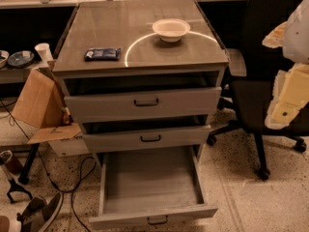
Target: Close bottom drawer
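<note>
The bottom drawer of the grey cabinet is pulled far out toward me. Its plain grey interior holds nothing, and its short front panel with a small dark bar handle is at the lower edge of the view. The middle drawer and the top drawer each stand slightly ajar. My gripper, pale yellow and white, hangs at the right edge of the view. It is in front of the black chair, well above and to the right of the bottom drawer, and touches nothing.
A white bowl and a dark blue packet lie on the cabinet top. A black office chair stands close on the right. On the left are a cardboard box and cables on the floor.
</note>
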Controlling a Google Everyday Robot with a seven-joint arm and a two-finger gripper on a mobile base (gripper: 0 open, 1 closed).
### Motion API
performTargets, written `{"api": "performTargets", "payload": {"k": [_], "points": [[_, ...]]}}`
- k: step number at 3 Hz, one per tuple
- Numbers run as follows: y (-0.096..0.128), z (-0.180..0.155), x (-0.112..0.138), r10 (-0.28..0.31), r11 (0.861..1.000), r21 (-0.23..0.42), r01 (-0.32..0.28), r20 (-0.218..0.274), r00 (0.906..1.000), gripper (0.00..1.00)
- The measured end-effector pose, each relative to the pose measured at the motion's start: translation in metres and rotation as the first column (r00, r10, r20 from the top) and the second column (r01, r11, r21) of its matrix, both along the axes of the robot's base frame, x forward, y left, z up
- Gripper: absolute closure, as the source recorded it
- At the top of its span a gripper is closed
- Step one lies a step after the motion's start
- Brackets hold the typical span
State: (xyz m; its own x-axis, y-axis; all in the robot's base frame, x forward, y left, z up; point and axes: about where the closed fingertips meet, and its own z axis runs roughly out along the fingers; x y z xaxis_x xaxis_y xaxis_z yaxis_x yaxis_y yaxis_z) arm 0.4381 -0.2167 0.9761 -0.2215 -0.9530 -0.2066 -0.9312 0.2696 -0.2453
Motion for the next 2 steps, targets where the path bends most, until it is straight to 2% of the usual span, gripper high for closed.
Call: {"api": "performTargets", "payload": {"k": [1,2], "points": [[0.000,0.000,0.000,0.000,1.000,0.000,0.000,0.000,1.0000,0.00],[0.012,-0.025,-0.007,-0.008,1.000,0.013,0.008,-0.006,1.0000,0.00]]}}
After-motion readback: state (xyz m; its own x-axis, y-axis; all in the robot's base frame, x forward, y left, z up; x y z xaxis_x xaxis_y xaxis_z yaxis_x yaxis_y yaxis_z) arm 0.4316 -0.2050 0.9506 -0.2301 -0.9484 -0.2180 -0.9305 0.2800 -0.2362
